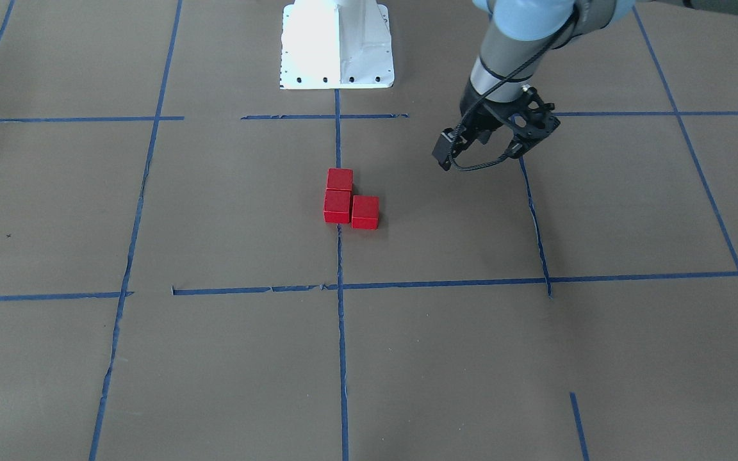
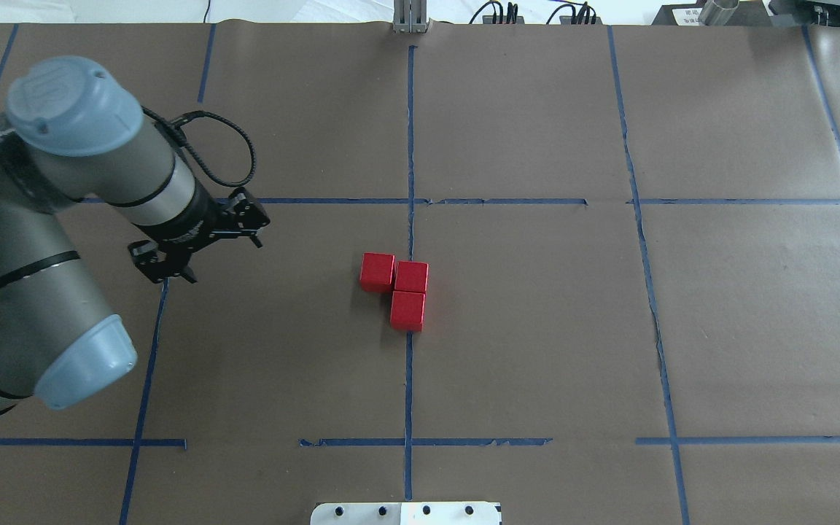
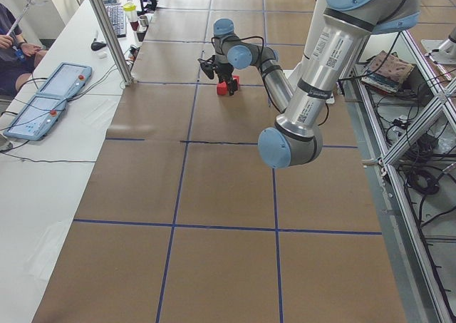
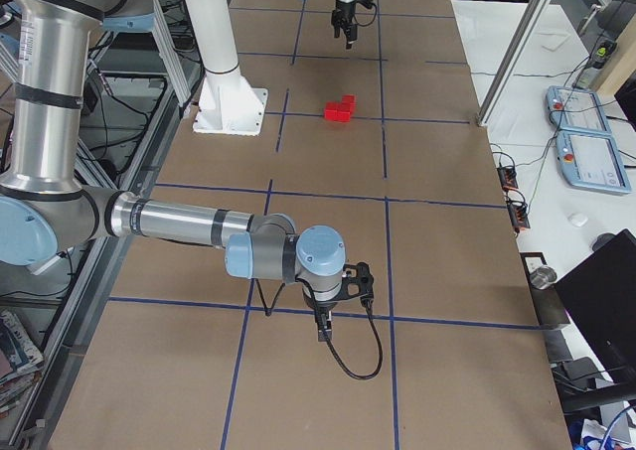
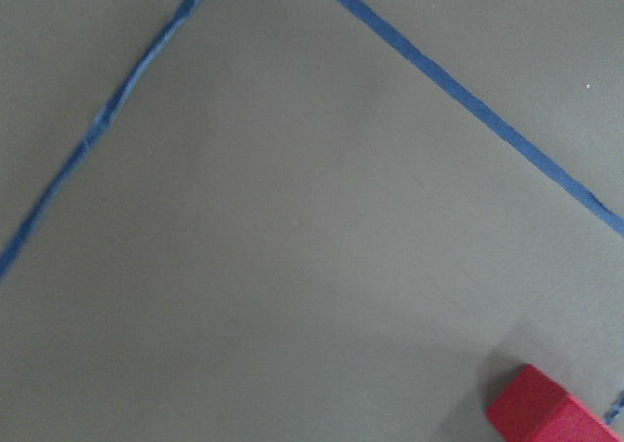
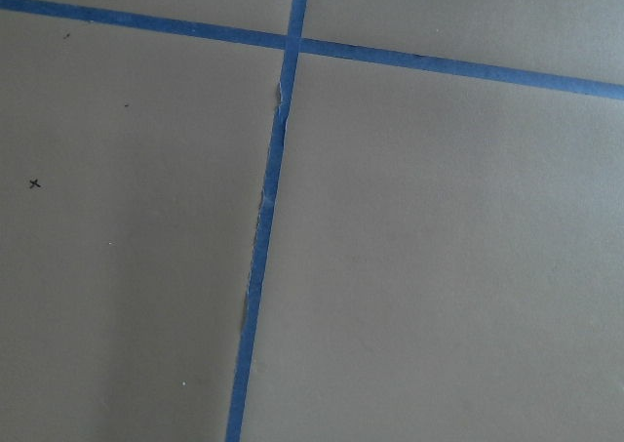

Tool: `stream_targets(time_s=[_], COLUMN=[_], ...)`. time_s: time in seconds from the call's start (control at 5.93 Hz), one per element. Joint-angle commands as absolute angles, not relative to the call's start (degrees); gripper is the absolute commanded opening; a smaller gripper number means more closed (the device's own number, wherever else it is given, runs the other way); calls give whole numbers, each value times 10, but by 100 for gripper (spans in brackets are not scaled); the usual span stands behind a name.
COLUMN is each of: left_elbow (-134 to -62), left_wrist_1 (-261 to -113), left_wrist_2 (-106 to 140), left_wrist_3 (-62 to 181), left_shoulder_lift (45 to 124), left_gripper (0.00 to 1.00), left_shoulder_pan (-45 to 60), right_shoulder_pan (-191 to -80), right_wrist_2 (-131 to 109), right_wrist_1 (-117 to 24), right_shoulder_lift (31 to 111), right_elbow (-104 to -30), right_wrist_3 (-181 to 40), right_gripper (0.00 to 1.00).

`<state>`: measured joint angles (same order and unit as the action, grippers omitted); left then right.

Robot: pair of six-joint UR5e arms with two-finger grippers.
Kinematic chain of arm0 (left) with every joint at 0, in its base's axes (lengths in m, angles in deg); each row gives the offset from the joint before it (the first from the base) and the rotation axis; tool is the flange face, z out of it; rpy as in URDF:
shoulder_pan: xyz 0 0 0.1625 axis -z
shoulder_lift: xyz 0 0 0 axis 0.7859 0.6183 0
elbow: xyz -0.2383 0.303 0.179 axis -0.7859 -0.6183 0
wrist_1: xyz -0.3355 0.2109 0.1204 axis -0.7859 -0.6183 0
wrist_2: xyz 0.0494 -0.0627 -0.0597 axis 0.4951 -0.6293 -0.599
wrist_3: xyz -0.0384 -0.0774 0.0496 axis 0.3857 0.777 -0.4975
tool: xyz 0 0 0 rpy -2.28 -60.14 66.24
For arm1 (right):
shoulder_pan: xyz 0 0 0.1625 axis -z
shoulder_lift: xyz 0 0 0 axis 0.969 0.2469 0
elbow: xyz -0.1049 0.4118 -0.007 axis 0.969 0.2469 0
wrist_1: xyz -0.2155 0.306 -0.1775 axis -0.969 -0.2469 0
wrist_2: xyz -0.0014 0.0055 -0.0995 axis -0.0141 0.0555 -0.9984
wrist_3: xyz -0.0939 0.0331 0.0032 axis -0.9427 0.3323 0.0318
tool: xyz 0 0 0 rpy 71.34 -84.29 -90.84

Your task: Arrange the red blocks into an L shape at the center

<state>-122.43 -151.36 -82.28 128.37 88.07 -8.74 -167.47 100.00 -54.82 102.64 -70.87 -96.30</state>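
**Desk scene late in the block-arranging task, read from the robot's left to its right as in the overhead view.** The left gripper [image 2: 197, 244] hangs over bare paper near a tape crossing, at about 9 o'clock from the red blocks [image 2: 411, 277] and well apart from them. It carries nothing, and its jaws stand wide apart. Its wrist camera catches only one cube's corner at the frame's 5 o'clock edge, which suggests the arm is held clear so as not to disturb the figure. The three cubes sit in the central cell on the middle blue tape line [image 2: 410, 124], with the white base [image 2: 405, 512] at their 6 o'clock. They form a corner cube with one neighbour touching it at 9 o'clock and another touching it at 6 o'clock. This reads as a finished L at centre, though the 9 o'clock cube lies slightly toward 12 o'clock, so the edges are not quite flush. The right gripper [image 4: 348, 289] hovers low beside a tape line far toward the desk's right end, well apart from the cubes and probably kept out of the way. Its jaws are wide apart. The desk [image 2: 537, 350] is covered in brown paper gridded with blue tape, which is torn and wrinkled in places. Beyond it, on the operators' side, a white bench [image 4: 556, 68] holds two teach pendants [image 4: 594, 162].
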Motion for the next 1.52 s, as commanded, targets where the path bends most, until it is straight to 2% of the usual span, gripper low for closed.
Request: stream_targets(time_s=[0.0, 0.34, 0.67, 1.01, 1.35], left_elbow=[-1245, -1226, -1223, -1213, -1186], left_wrist_1=[-1521, -1519, -1519, -1526, -1526], left_wrist_2=[-873, -924, -929, -930, -935], left_wrist_3=[920, 588, 424, 377, 380], left_shoulder_lift=[753, 657, 556, 491, 492], left_gripper=[100, 100, 100, 100, 100], left_shoulder_pan=[30, 197, 317, 360, 361], right_shoulder_pan=[-1675, -1666, -1640, -1639, -1639], right_wrist_2=[1000, 999, 997, 998, 999], right_wrist_1=[-549, -554, -558, -555, -551], right_shoulder_lift=[1026, 1018, 1007, 1008, 1008], right_elbow=[-711, -730, -734, -737, -737], right_wrist_3=[-958, -922, -878, -878, -878], right_gripper=[100, 100, 100, 100, 100])
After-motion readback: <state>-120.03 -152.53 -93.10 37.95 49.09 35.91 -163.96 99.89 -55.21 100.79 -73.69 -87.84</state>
